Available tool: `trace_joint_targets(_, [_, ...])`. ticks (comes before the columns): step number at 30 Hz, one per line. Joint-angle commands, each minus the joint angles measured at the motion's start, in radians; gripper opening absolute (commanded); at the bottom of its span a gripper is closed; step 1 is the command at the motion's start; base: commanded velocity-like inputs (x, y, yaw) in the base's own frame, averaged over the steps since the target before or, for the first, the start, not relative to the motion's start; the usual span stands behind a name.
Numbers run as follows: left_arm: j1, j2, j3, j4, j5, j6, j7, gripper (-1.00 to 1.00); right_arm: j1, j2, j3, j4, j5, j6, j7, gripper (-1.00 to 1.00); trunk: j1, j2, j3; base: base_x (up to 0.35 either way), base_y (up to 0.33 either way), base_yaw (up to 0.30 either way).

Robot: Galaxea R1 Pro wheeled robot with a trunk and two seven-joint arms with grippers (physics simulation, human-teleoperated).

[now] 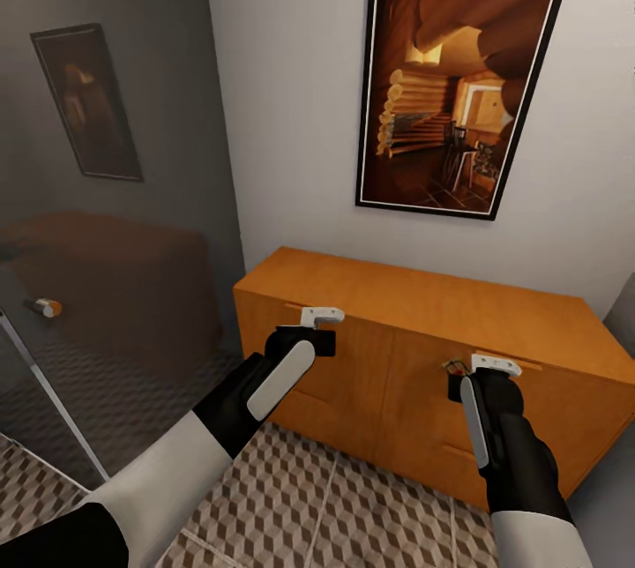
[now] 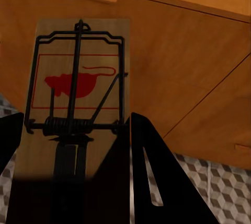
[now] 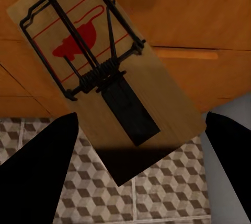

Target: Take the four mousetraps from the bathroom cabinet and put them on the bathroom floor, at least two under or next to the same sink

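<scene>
Each hand, left (image 1: 322, 317) and right (image 1: 494, 365), grips a mousetrap (image 2: 78, 93) (image 3: 99, 72) before the cabinet (image 1: 397, 356); wrist views reveal the traps' red marks.

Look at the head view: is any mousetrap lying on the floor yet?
No: the patterned floor in front of the cabinet shows no mousetrap, and each wrist view shows a mousetrap up between the fingers.

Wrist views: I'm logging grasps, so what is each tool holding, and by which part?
Each holds one mousetrap by the board end opposite the red mouse print: left tool holds the left mousetrap, right tool the right mousetrap.
</scene>
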State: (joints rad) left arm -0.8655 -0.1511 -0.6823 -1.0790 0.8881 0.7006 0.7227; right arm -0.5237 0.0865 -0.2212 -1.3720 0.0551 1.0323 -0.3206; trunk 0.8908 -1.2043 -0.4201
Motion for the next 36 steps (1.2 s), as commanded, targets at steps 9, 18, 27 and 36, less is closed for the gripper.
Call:
trace_joint_targets(9, [-0.001,0.001,-0.002,-0.001,0.007,0.002,0.009,-1.00,-0.001,0.006,-0.001,0.002,0.007,-0.003,0.006,-1.00,0.000,-0.001,0.012,0.000,0.000,0.000])
trace_joint_targets(18, [-0.001,0.017,-0.002,0.005,0.012,0.002,0.009,-1.00,-0.001,0.007,-0.001,0.002,0.006,-0.003,0.006,-1.00,0.000,-0.001,0.019,0.000,0.000,0.000])
trace_joint_targets(27, [-0.001,0.043,-0.001,0.298,0.013,-0.132,-0.009,-1.00,-0.001,0.007,0.005,0.039,0.009,-0.025,0.007,-1.00,0.000,-0.001,0.022,0.000,0.000,0.211])
trace_joint_targets(36, [-0.001,0.044,-0.011,0.826,0.000,-0.448,-0.395,-1.00,-0.001,0.016,0.138,0.260,0.002,-0.161,0.006,-1.00,0.000,-0.001,0.025,0.000,0.000,0.284])
